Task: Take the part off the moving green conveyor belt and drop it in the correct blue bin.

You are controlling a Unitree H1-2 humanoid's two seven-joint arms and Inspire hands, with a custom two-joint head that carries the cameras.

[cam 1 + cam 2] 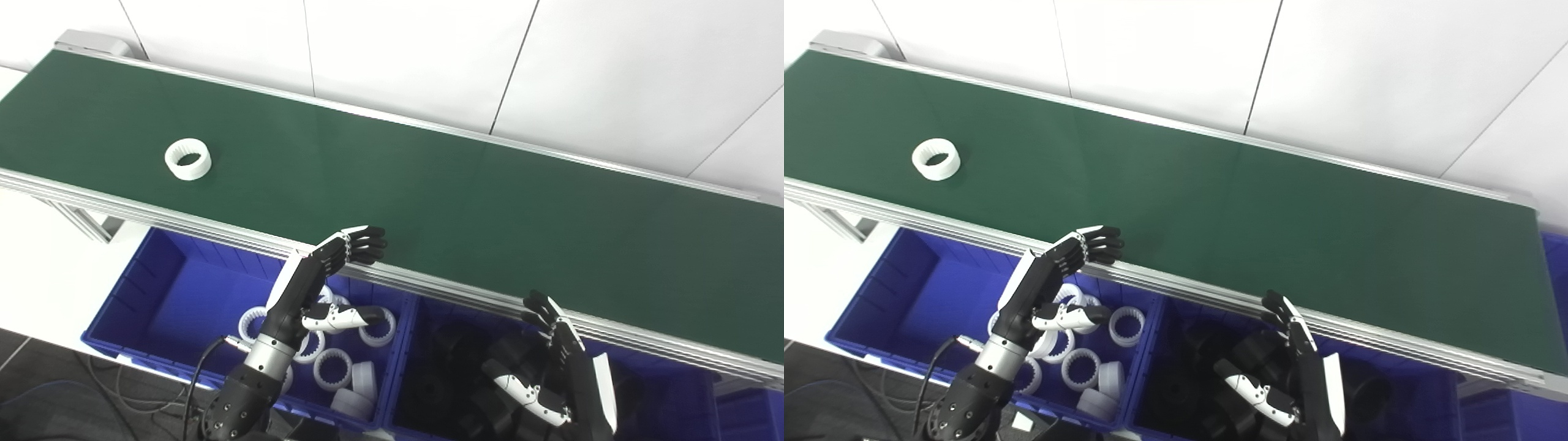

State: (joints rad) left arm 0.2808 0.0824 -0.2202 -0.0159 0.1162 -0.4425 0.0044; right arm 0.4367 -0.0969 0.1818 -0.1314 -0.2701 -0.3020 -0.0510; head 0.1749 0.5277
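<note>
A white toothed ring (188,159) lies on the green conveyor belt (429,190) near its left end; it also shows in the right eye view (936,159). My left hand (318,288) is open and empty, raised over the left blue bin (153,288), fingertips at the belt's near rail. My right hand (560,367) is open and empty over the right blue bin (422,367). The left bin holds several white rings (334,367). The right bin holds dark parts (453,355).
The belt's aluminium rail (429,288) runs between the bins and the belt. A white wall stands behind the belt. Cables (110,392) lie on the dark floor at the lower left. Another blue bin (750,410) shows at the far right.
</note>
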